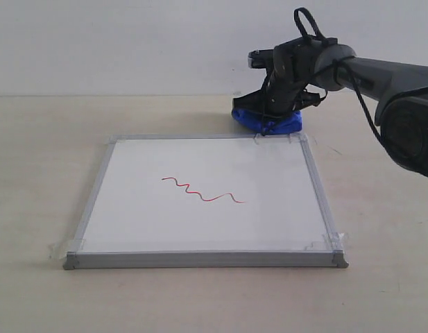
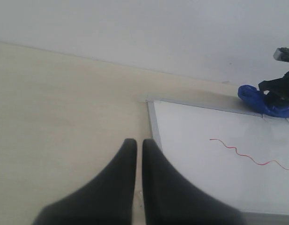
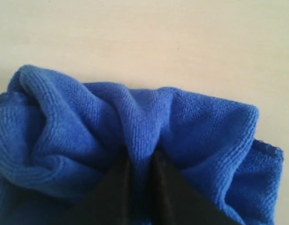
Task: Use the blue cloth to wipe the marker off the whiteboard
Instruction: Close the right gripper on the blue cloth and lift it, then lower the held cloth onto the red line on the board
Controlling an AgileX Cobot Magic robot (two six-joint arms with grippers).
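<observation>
The whiteboard (image 1: pixel 207 229) lies flat on the table, grey-framed, with the red marker squiggle (image 1: pixel 203 191) near its middle. The blue cloth (image 1: pixel 286 125) sits bunched on the table just behind the board's far right corner. My right gripper (image 1: pixel 269 118) presses down into it, and in the right wrist view its two dark fingers pinch a fold of the blue cloth (image 3: pixel 135 122) at the right gripper (image 3: pixel 141 161). My left gripper (image 2: pixel 139 145) is shut and empty, hovering over the table beside the whiteboard (image 2: pixel 200 154); the squiggle (image 2: pixel 247 154) and the cloth (image 2: pixel 256 99) show far off.
The board rests on a pale wooden table (image 1: pixel 47 139) with a white wall behind. Clear tape (image 1: pixel 61 244) holds the board's corners. The right arm (image 1: pixel 380 73) reaches in from the right edge.
</observation>
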